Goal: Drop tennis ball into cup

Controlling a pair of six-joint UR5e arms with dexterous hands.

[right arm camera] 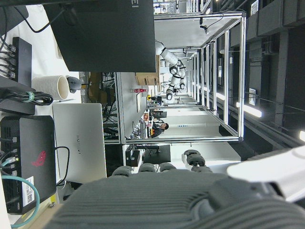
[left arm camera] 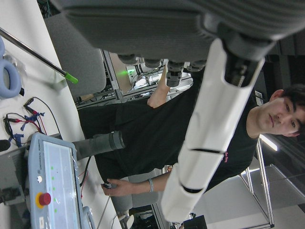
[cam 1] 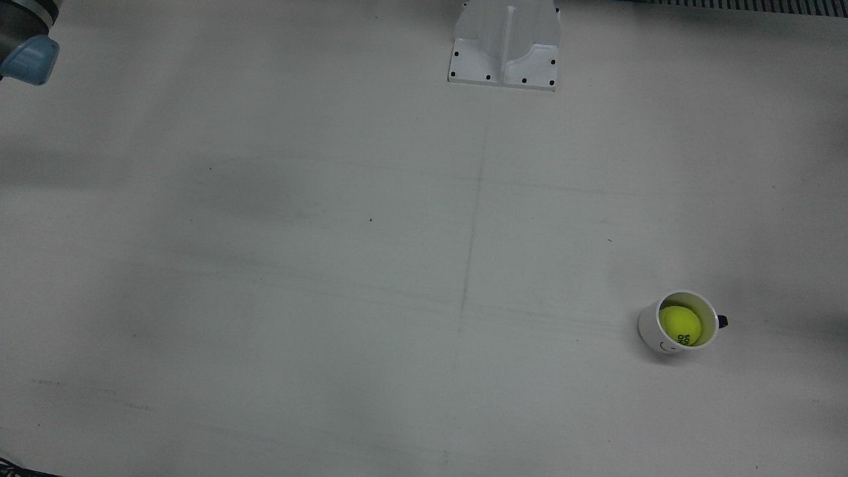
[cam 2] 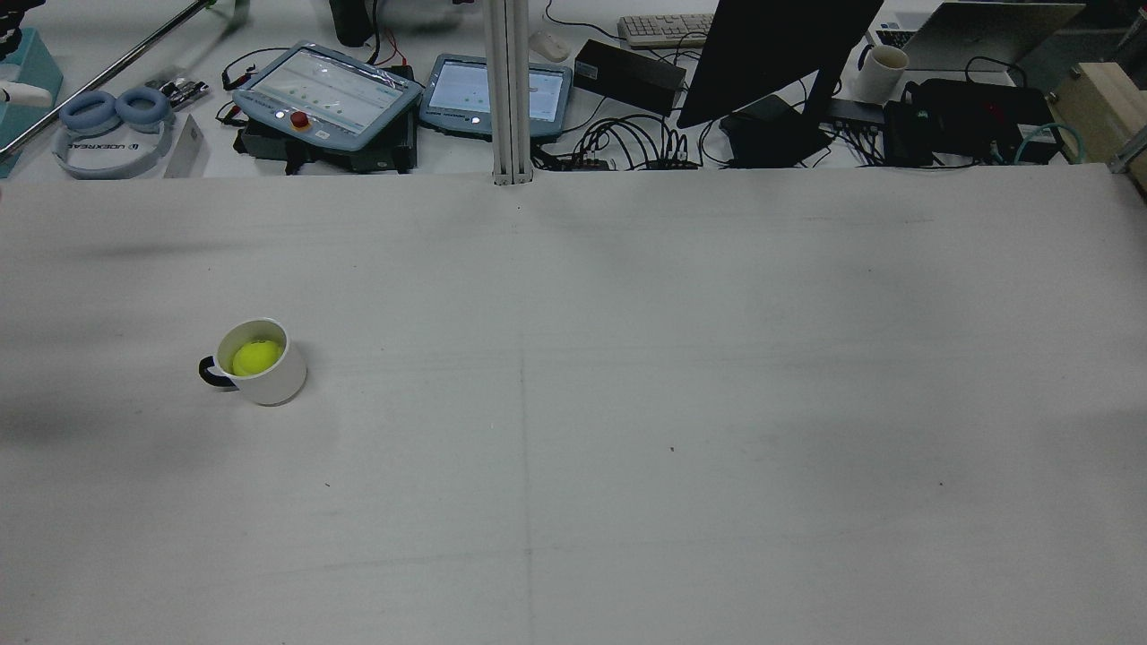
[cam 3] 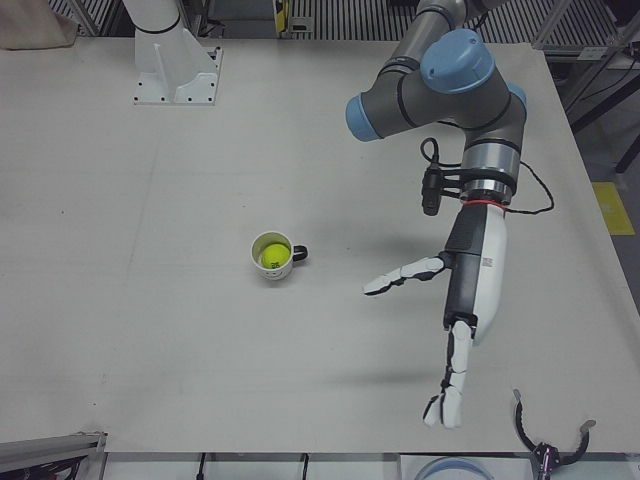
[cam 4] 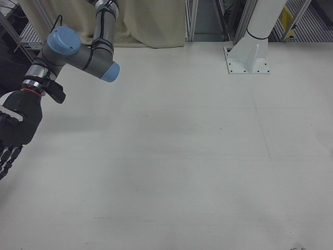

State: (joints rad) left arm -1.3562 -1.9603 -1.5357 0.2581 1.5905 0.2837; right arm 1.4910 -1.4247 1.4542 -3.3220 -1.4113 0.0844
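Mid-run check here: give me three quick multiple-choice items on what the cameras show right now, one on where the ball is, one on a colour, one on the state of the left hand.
1. Where is the tennis ball?
A. Loose on the table
B. Inside the cup
C. In the left hand

2. What colour is the cup's handle?
A. Dark
B. Yellow
C. Red

3. How is the left hand?
A. Shut on the ball
B. Clamped on the cup
C. Open, holding nothing

Answers:
1 B: the tennis ball sits below the rim of the cup.
2 A: the rear view shows a dark loop, the handle, on the white cup.
3 C: in the left-front view the left hand hangs apart from the cup with its fingers spread.
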